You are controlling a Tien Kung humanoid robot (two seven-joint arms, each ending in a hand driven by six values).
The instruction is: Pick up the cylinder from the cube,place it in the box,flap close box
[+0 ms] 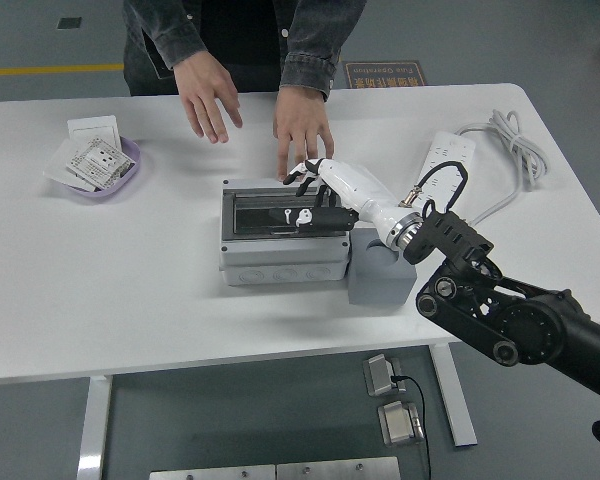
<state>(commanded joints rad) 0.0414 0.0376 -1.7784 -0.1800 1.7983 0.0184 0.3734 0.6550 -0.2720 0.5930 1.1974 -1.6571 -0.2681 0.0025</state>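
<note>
- can't see the cylinder anywhere, so no telling where it sits; the box (283, 235) is mid-bench with its clear flap (280, 213) lying flat over the top
- grey cube (380, 272) sits touching the box's right side, its top mostly hidden under the robot's wrist
- right hand (325, 192) is white and comes in from the lower right on a black arm; its fingers (315, 213) are loosely spread and resting on the right end of the flap, not pinching anything
- the person at the far side has one hand (302, 128) with fingertips down on the bench just behind the box, and the other hand (208, 90) lifted clear of the bench, fingers open
- purple dish (127, 172) with some packets sits far left, well apart from the box
- white power strip (448, 152) and its coiled cable are off to the right on the white bench (130, 280)
</note>
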